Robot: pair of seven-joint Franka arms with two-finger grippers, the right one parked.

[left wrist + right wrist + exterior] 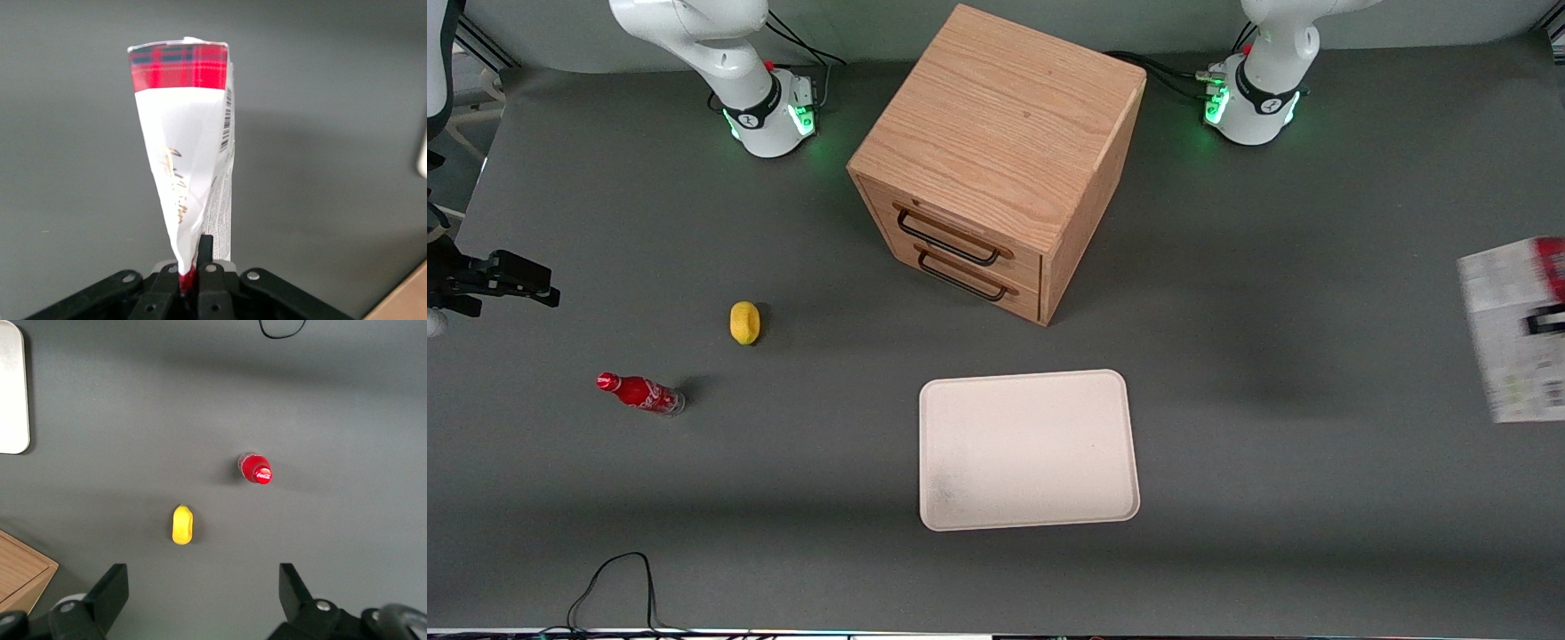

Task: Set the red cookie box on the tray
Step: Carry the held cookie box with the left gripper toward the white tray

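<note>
1. Toward the working arm's end of the table, the red cookie box [1513, 329] hangs in the air, blurred and partly cut off by the front view's edge.
2. At the box's upper end, the gripper [192, 277] is clamped on it. The wrist view shows the dark fingers [206, 250] pinching the thin carton, its white printed face and red tartan end pointing away toward the grey table [333, 167].
3. My reading is that the carry step is in hand: the box is lifted, gripped and not yet over the tray [1028, 449].
4. The tray lies empty near the table's middle, nearer the front camera than the wooden drawer cabinet [996, 151], and well apart from the box.
5. The next move calls for swinging the box sideways toward the tray, laying it flat inside the rim, then letting go.
6. Hard to make out: the arm itself is out of the front view, and only a dark bar of the gripper shows there.
7. A lemon [744, 322] and a small cola bottle [640, 393] lie toward the parked arm's end, away from the path.
</note>
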